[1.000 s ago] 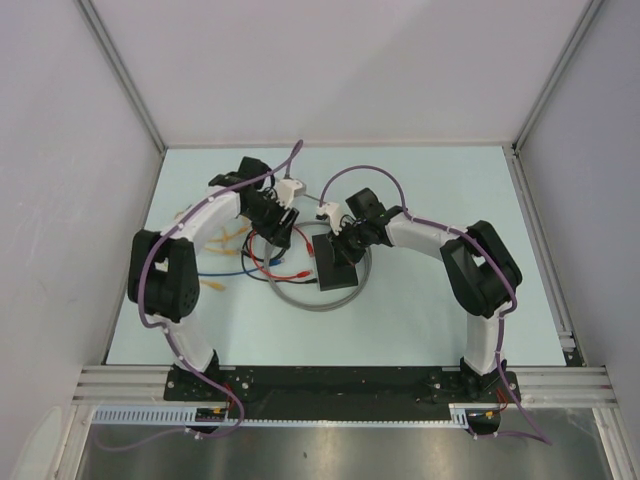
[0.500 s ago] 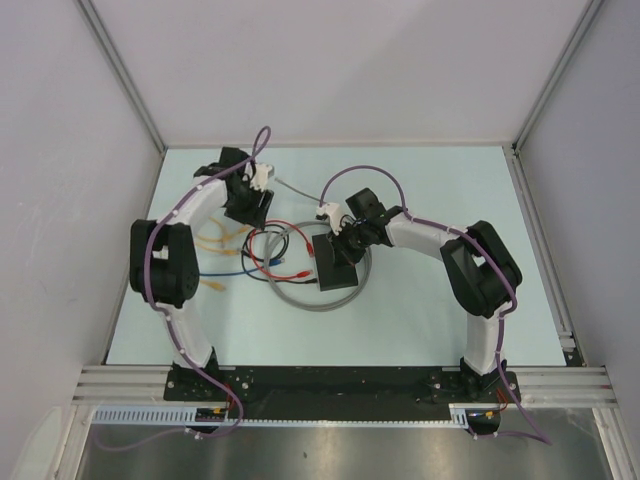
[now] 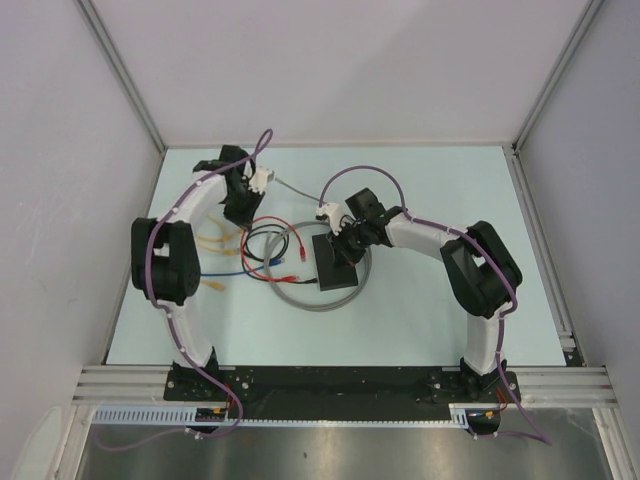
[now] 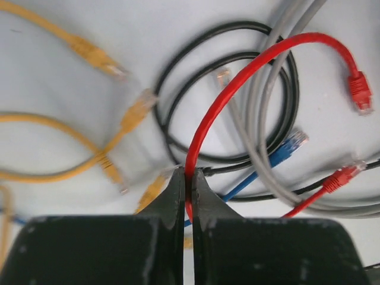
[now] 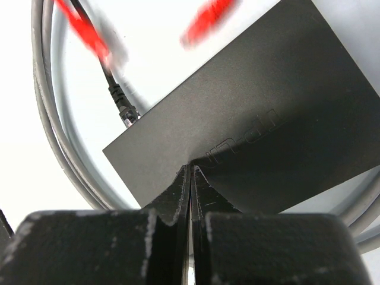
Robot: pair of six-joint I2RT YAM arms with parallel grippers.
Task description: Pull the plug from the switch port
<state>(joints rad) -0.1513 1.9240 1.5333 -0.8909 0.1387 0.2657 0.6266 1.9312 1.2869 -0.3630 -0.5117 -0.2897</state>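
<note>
Our left gripper [image 4: 189,178] is pinched tight on the red cable [image 4: 255,57], which arcs away to a red plug [image 4: 359,89] lying loose on the table [image 3: 430,320]. Our right gripper [image 5: 191,171] has its fingers [image 5: 172,199] shut flat against each other, tips down on the plain top of the switch [image 5: 267,119], which sits inside the grey coil [image 3: 310,302] mid-table. A black plug [image 5: 123,110] lies against the switch's edge near a corner; we cannot tell whether it is seated in a port.
</note>
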